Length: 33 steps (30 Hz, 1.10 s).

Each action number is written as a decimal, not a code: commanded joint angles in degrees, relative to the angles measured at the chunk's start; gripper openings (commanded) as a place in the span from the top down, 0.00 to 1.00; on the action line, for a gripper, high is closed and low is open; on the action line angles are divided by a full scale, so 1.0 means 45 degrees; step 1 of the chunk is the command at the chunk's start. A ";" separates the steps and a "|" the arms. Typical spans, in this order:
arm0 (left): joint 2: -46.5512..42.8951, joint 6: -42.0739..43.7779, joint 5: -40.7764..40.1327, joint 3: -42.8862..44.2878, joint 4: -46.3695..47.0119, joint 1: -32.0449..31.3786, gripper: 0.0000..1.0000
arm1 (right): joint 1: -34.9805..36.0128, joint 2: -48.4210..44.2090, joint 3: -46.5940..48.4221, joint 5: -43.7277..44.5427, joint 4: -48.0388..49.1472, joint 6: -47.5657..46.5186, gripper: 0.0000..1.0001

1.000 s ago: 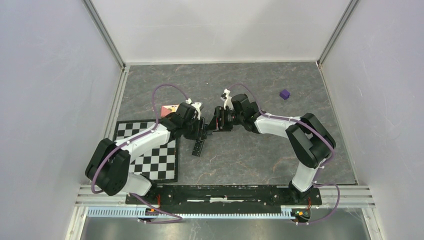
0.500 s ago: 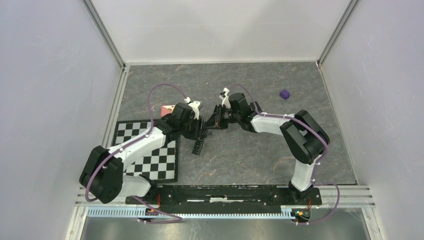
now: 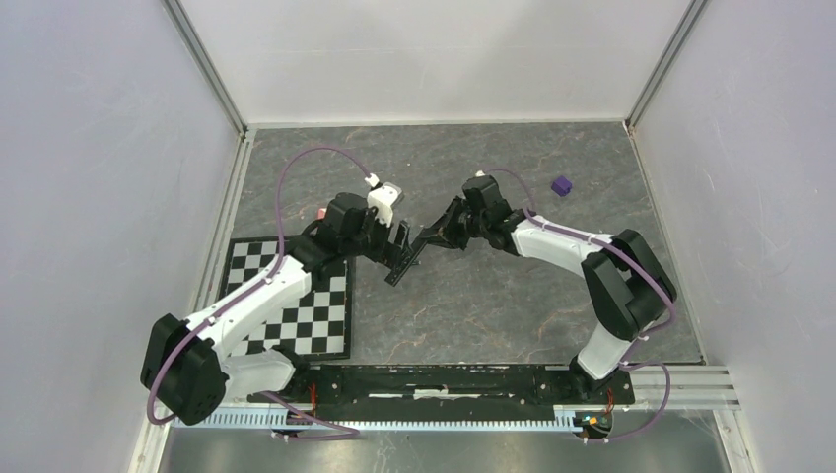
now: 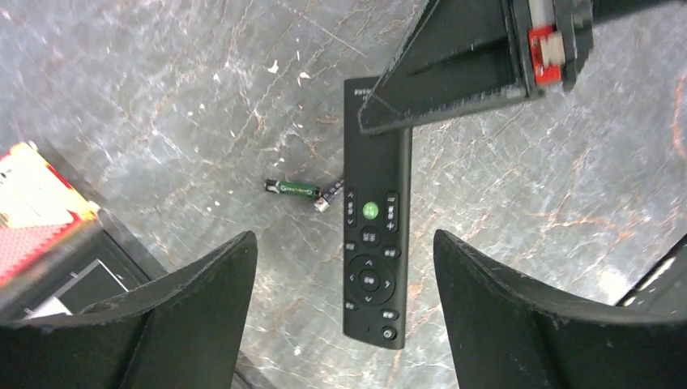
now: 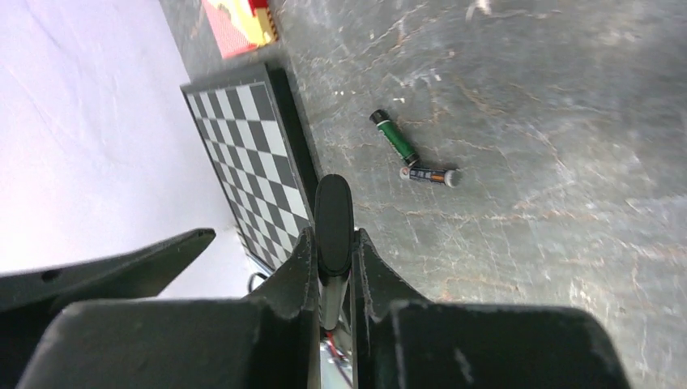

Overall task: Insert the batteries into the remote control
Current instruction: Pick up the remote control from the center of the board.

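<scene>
Black bar in the middle of the grey stone-look tabletop [image 3: 513, 305], is that the remote control [image 4: 373, 243]?

Yes. Its button side faces the left wrist camera, with a green key partway along. It is held up off the surface, and the tip of one battery slips out of sight behind its long edge.

What has hold of it?

The right gripper [image 5: 333, 243]. Its fingers are squeezed narrow on the remote's two flat faces at one end. From the right wrist the bar shows end-on between them.

And the left gripper [image 4: 344, 243]?

Spread wide, gripping nothing. The remote shows in the gap beyond its fingers, clear of both.

Where are the cells?

Loose on the tabletop, just beside the remote. The green battery [image 5: 395, 136] and the dark battery [image 5: 429, 175], which has an orange band, lie at an angle with their near ends just beside each other. I cannot tell whether they touch.

Anything else around?

A checkerboard [image 3: 296, 296] lies on the left arm's side, with a red and yellow block [image 5: 243, 24] near its far corner. A small purple cube [image 3: 562, 185] sits well apart, towards the far right.
</scene>
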 commanded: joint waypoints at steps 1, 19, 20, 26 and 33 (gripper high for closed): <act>-0.0077 0.3783 0.0690 0.0448 0.0269 -0.0423 0.17 | -0.0252 -0.0835 0.0675 0.1055 -0.1732 0.2625 1.00; 0.0749 0.9243 -0.1403 0.0039 0.1108 -0.1649 0.37 | -0.0457 -0.0906 0.1554 -0.0456 -0.2076 0.4615 1.00; 0.0785 0.9430 -0.1568 0.0058 0.1082 -0.1659 0.44 | -0.0488 -0.0928 0.1539 -0.0495 -0.2127 0.4577 1.00; 0.0786 0.9786 -0.2008 0.0083 0.0881 -0.1670 0.60 | -0.0734 -0.0927 0.1417 -0.0732 -0.1274 0.4295 1.00; 0.1167 0.9347 -0.1883 0.0368 0.0727 -0.1688 0.98 | -0.0971 -0.0801 0.1594 -0.1163 -0.0920 0.3820 0.85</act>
